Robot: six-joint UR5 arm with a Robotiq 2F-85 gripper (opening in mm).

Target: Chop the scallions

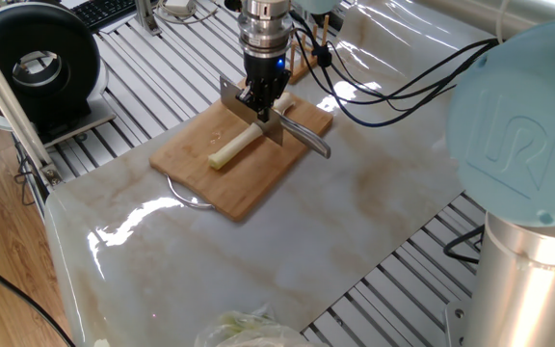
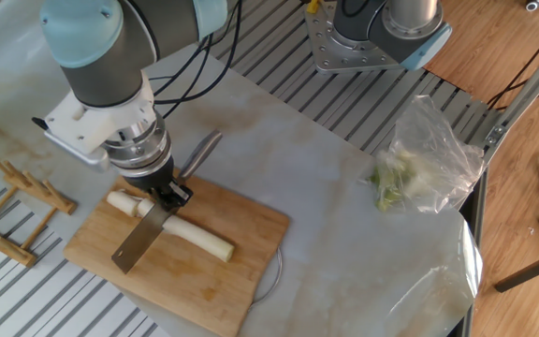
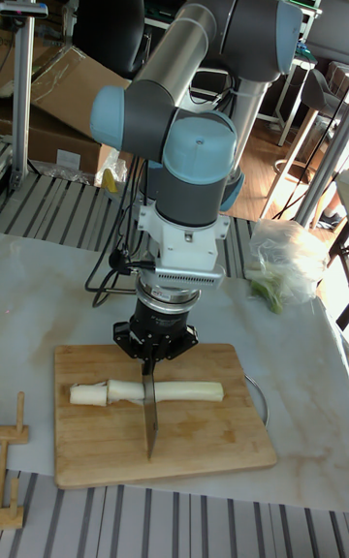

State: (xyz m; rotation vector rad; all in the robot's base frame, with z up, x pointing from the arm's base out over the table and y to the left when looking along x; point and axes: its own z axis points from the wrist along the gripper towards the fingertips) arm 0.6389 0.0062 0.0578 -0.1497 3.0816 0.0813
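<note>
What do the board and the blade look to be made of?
Board: wood, probably bamboo, judging by its warm tan colour, faint grain and matte finish. Blade: apparently steel, flat, grey, dull sheen, held in the gripper and crossing the scallion.
</note>
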